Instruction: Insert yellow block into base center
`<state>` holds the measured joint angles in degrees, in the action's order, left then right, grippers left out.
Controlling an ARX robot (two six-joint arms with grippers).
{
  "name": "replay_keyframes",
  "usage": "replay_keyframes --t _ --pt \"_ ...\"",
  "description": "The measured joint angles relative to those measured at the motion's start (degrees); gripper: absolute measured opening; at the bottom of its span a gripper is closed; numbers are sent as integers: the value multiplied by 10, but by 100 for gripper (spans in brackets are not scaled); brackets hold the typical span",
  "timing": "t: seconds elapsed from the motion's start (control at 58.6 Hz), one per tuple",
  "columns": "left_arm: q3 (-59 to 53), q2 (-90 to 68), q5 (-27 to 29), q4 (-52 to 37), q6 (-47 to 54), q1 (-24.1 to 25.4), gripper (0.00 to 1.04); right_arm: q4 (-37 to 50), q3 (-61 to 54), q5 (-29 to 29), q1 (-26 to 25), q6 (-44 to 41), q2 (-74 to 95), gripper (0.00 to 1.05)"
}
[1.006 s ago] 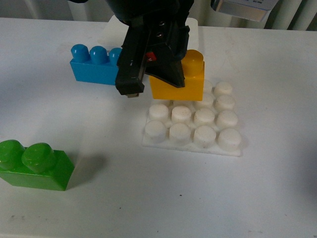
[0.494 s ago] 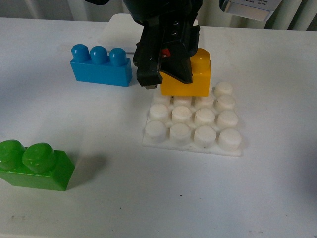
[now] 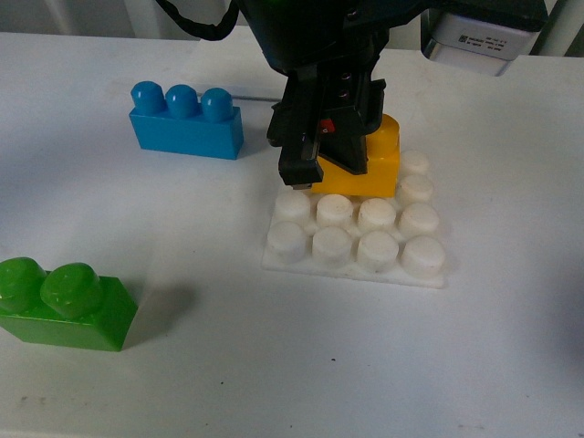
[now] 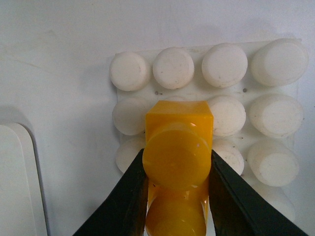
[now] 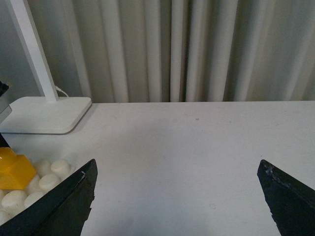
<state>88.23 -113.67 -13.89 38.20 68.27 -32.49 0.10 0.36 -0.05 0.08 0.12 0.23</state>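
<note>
A green brick (image 3: 64,306) with two studs sits at the lower left of the front view on the white surface (image 3: 274,374), well apart from everything else. Further back, right of centre, lies the base (image 3: 356,254), with its two nearest rows of round studs bare. Over its far rows is the yellow block (image 3: 376,169). It is clamped between the left fingers (image 3: 297,164), which come down from the dark arm filling the top centre of the frame. The block's lower edge meets the tops of the studs there, but I cannot tell whether it is pressed home or only resting. Two studs of the rightmost column show just beside it. At the upper left a blue brick (image 3: 185,120) with three studs stands clear of the base.

The left wrist view looks onto the stud end of the yellow block (image 4: 178,147). The black left fingers (image 4: 130,196) press against its two sides, and the base (image 4: 275,113) spreads beneath it. A smooth white slab (image 4: 19,182) shows at the lower left edge.

In the right wrist view the right fingers (image 5: 64,206) sit in the two lower corners, spread wide with nothing between them. A corner of the yellow block (image 5: 14,169) and a few studs of the base (image 5: 49,179) show at the lower left. Beyond them stands a flat white lamp foot (image 5: 47,114) with its pole (image 5: 29,49). Pale curtains (image 5: 197,49) hang at the back.
</note>
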Motion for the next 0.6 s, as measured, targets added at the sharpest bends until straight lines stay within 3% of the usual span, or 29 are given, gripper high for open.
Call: replay_keyframes --t 0.597 --pt "-1 -24 7 -17 -9 -5 30 0 0 0 0 0 0 96"
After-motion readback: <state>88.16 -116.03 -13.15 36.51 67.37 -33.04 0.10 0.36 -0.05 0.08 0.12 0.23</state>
